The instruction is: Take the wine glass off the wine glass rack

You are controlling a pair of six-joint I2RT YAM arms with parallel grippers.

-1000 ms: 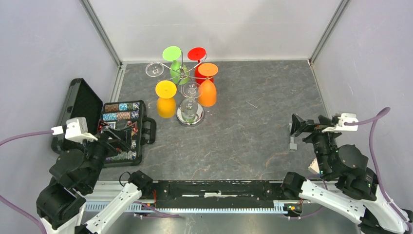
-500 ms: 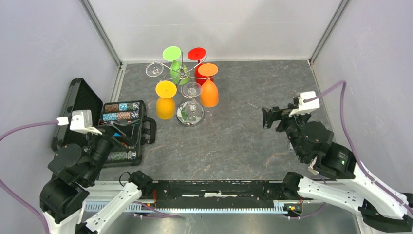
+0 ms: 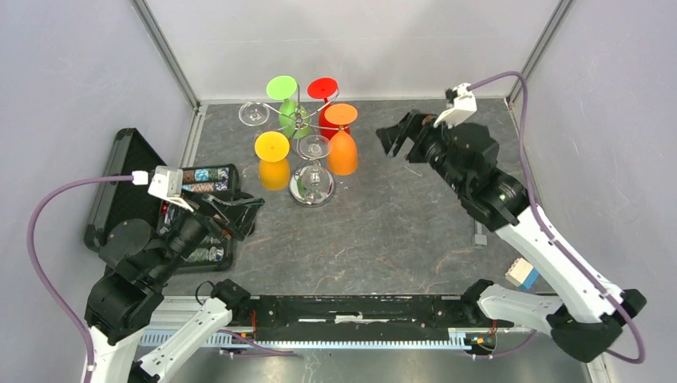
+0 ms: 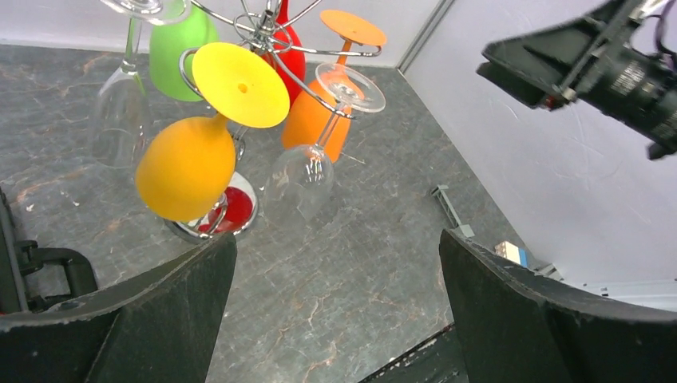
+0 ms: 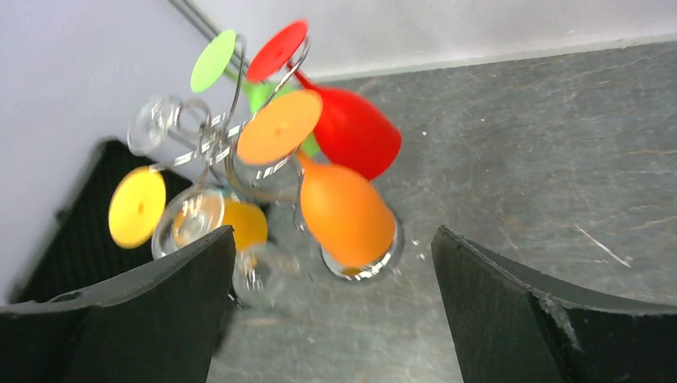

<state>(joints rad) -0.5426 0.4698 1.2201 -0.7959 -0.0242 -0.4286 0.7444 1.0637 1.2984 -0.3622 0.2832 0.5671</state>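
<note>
Six wine glasses (image 3: 341,152), four coloured and two clear, are hung on one wine glass rack (image 3: 312,191) at 11 o'clock. The right gripper (image 3: 397,137) is stretched toward its 3 o'clock and the left gripper (image 3: 242,215) is raised at 7; both are spread and empty.

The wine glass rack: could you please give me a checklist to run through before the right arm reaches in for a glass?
1. Right gripper open and empty: ok, jaws spread wide.
2. Right gripper aimed at the wine glass rack: ok, the orange glass is framed between its fingers in its wrist view.
3. Rack upright on its base: ok.
4. Left gripper out of the way: ok, open, near the black case, apart from the rack.
5. Foot of the orange glass free to slide off its wire arm: cannot tell, wires blurred.
</note>
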